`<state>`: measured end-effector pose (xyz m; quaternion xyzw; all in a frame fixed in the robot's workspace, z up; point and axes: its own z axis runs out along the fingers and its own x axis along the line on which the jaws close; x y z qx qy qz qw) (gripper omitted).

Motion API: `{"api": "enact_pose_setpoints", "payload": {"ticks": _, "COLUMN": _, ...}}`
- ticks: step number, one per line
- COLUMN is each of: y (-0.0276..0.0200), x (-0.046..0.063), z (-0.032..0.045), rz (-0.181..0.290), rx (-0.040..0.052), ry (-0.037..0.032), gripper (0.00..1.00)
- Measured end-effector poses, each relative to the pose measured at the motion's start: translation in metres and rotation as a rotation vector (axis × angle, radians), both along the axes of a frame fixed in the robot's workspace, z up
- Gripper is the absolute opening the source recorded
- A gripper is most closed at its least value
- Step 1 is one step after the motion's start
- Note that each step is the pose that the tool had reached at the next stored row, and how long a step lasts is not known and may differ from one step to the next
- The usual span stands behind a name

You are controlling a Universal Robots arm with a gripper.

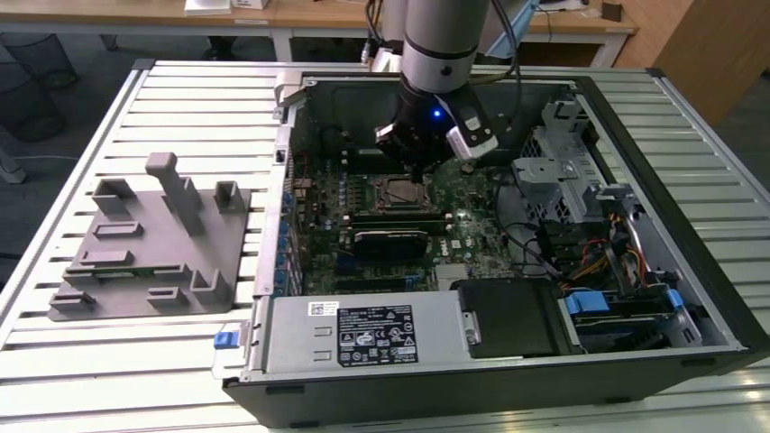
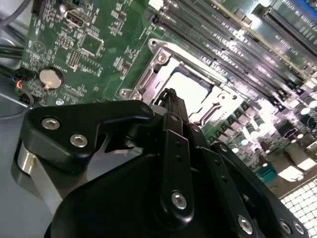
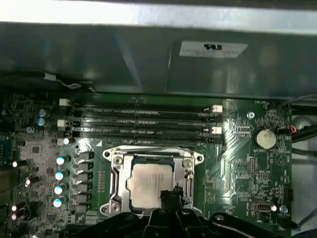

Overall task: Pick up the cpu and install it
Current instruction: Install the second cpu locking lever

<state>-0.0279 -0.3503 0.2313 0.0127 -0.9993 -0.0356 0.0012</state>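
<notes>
Slatted white tabletop (image 1: 180,361) carries an open computer case (image 1: 673,298) lying on its side, with a grey plastic tray (image 1: 144,271) of upright posts set beside it toward the exterior view's left and wooden desks behind. Inside the case the green motherboard (image 1: 463,225) lies flat, and the cpu (image 3: 148,186) already sits within the metal socket frame (image 3: 116,161), its silver top facing up and level with the frame as far as the first wrist view shows; the second wrist view shows the same pale chip (image 2: 190,91) seated in the frame. On that evidence the carrying and placing look done, though whether the chip is fully seated or the socket is locked cannot be told. The arm (image 1: 443,45) comes down nearly vertically into the case in the exterior view, its wrist turned so the tool points straight at the board. The gripper (image 3: 168,196) hangs just over the near edge of the chip, its dark fingers (image 2: 171,106) drawn together to a narrow tip with no gap visible and nothing between them; contact with the chip cannot be made out.
</notes>
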Motion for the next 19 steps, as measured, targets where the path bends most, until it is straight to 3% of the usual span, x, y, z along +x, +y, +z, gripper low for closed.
{"api": "enact_pose_setpoints", "payload": {"ticks": 4, "y": -0.0007, "x": 0.0, "z": 0.0022, "rz": 0.0, "rx": -0.0001, "ry": 0.0086, "gripper": 0.11}}
{"api": "enact_pose_setpoints", "payload": {"ticks": 6, "y": -0.0026, "x": 0.0, "z": 0.0024, "rz": 0.0, "rx": 0.0, "ry": 0.0093, "gripper": 0.11}}
{"api": "enact_pose_setpoints", "payload": {"ticks": 14, "y": -0.0214, "x": 0.0, "z": 0.0024, "rz": 0.0, "rx": 0.0001, "ry": 0.0098, "gripper": 0.11}}
{"api": "enact_pose_setpoints", "payload": {"ticks": 15, "y": -0.0224, "x": 0.0, "z": 0.0024, "rz": 0.0, "rx": -0.0001, "ry": 0.0131, "gripper": 0.11}}
{"api": "enact_pose_setpoints", "payload": {"ticks": 17, "y": -0.023, "x": 0.002, "z": 0.0021, "rz": 0.0, "rx": 0.0003, "ry": 0.0372, "gripper": 0.11}}
{"api": "enact_pose_setpoints", "payload": {"ticks": 18, "y": -0.0237, "x": 0.002, "z": 0.0019, "rz": 0.0, "rx": 0.0002, "ry": 0.0457, "gripper": 0.11}}
{"api": "enact_pose_setpoints", "payload": {"ticks": 19, "y": -0.025, "x": 0.002, "z": 0.0017, "rz": 0.0, "rx": 0.0006, "ry": 0.0478, "gripper": 0.11}}
